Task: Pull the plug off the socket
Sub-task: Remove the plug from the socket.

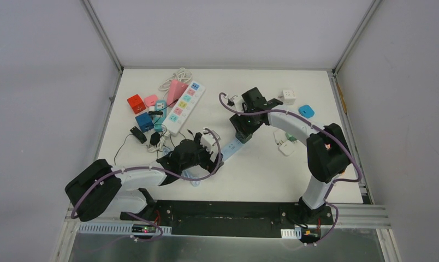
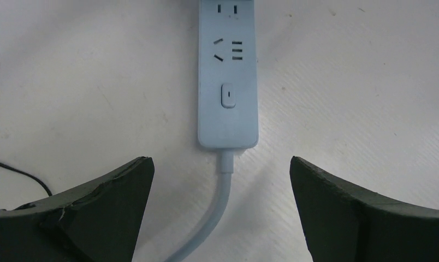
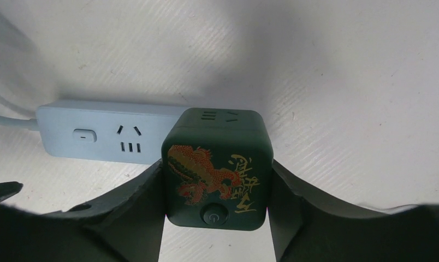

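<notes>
A light blue power strip, the socket [image 3: 97,136], lies flat on the white table. A dark green cube plug [image 3: 216,164] with a red and gold dragon sits in its end. My right gripper [image 3: 217,166] is shut on the plug, one finger pressed against each side. In the top view that gripper [image 1: 243,131] hides part of the plug. My left gripper [image 2: 220,159] stands open over the strip's cord [image 2: 220,202], just short of the switch end of the socket [image 2: 228,71], and touches nothing.
A long white strip with coloured outlets [image 1: 183,107] lies at the back left, with red [image 1: 136,103] and blue [image 1: 144,121] cubes and black adapters [image 1: 138,134] beside it. White adapters [image 1: 289,96] [image 1: 285,146] and a blue one [image 1: 306,111] lie at the right.
</notes>
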Controlling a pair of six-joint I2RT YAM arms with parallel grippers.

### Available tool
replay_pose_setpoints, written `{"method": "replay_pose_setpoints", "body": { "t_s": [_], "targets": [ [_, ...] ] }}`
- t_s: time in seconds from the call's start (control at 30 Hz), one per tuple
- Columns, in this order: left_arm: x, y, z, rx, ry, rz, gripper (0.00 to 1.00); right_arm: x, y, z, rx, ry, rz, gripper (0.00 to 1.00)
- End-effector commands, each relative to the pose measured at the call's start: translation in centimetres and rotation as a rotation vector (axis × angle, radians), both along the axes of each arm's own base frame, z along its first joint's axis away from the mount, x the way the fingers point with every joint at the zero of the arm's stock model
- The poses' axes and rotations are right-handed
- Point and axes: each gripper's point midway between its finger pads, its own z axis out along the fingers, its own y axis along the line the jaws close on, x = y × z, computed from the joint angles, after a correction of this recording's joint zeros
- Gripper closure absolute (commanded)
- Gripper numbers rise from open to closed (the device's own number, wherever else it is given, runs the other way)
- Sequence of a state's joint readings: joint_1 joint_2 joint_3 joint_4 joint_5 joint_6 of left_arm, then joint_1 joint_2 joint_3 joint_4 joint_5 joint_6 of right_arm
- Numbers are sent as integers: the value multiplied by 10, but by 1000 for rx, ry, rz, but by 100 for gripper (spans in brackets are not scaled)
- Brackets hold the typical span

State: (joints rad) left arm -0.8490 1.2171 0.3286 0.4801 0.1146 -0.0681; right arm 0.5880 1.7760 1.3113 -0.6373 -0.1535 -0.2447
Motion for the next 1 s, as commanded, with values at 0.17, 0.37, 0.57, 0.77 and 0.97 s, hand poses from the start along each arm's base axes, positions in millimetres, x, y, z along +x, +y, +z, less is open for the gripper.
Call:
{"method": "replay_pose_setpoints", "body": {
  "t_s": [0.17, 0.37, 0.57, 0.77, 0.97],
  "targets": [
    [27, -38, 8, 83, -165, -77, 1, 5, 4, 5, 10, -21, 6, 77],
    [42, -44, -17, 205, -219, -28, 3, 0, 5, 4, 23, 0, 14, 85],
    [44, -48, -24, 208, -185, -17, 37, -1, 4, 4, 29, 9, 14, 100],
    [35, -46, -34, 209, -122, -16, 97, -2, 7, 7, 46, 13, 10, 100],
    [29, -51, -34, 207, -93, -17, 100, -26, 39, 21, 143, 28, 45, 100]
  ]
}}
